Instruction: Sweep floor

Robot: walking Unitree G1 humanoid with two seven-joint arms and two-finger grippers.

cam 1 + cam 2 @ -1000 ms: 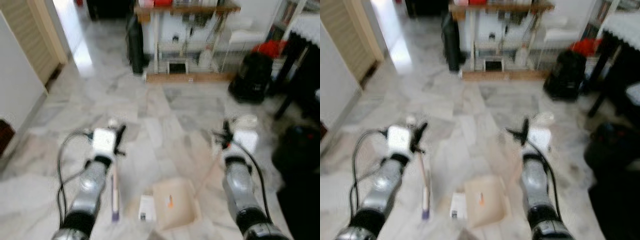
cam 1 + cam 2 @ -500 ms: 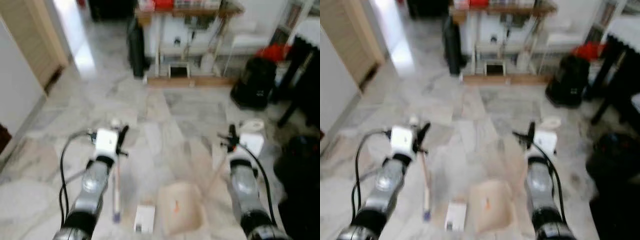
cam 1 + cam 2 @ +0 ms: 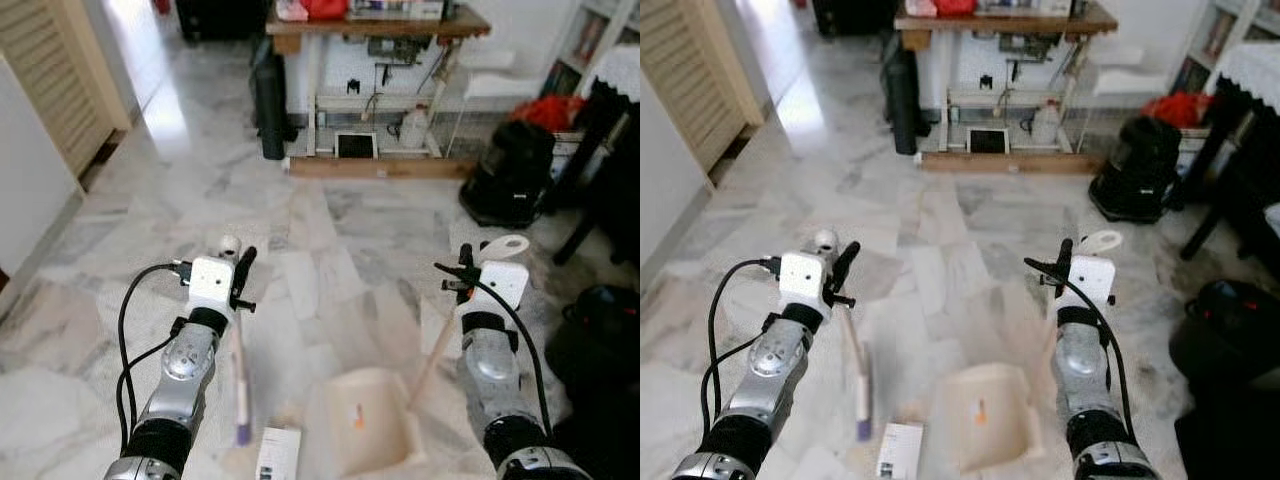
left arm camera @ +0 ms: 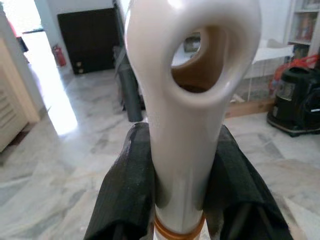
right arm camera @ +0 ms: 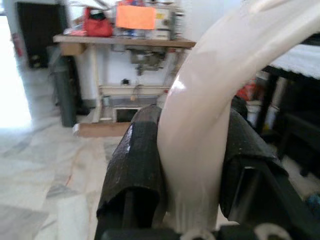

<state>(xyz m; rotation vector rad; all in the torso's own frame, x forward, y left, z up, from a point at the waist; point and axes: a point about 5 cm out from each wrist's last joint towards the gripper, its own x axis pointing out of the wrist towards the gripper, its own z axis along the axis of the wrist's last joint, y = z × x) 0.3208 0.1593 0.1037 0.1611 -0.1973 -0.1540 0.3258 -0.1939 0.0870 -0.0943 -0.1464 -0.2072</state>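
My left gripper point(image 3: 241, 279) is shut on the white handle point(image 4: 192, 75) of a broom, which has a hanging hole at its top. The broom's shaft point(image 3: 238, 365) runs down to a purple end near the marble floor. My right gripper point(image 3: 461, 281) is shut on the curved white handle point(image 5: 210, 100) of a long-handled dustpan. Its beige pan point(image 3: 368, 425) rests on the floor between my arms. A small white card point(image 3: 278, 455) lies on the floor just left of the pan.
A wooden table point(image 3: 380, 22) with clutter stands against the far wall, a black cylinder point(image 3: 268, 100) beside it. A black vacuum point(image 3: 510, 170), a dark table point(image 3: 612, 150) and a dark bag point(image 3: 600, 330) crowd the right side. A louvred door point(image 3: 60, 70) is at the left.
The whole picture has shifted and sharpened as the camera moved. The pan and the card now lie nearer the bottom edge. Both grippers keep their hold.
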